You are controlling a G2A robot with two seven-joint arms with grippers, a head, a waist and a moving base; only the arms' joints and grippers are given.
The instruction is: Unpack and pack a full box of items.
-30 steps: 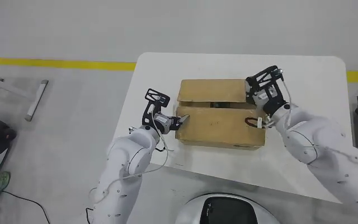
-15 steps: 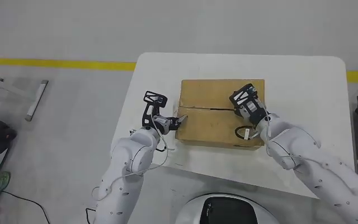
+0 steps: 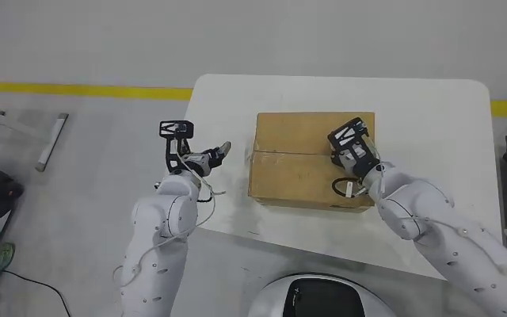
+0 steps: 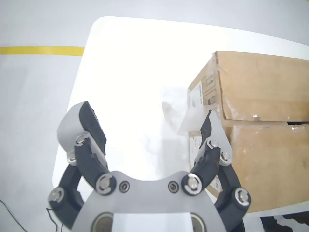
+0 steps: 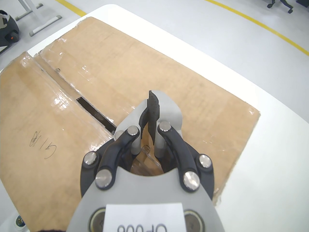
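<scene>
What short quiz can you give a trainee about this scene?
1. True or false: the left hand grips the box.
2. The right hand, above the box, is: A open, B shut.
3. Fill in: the box stands on a white ___.
Key: 1 false, it is open and beside the box; 2 B; 3 table.
</scene>
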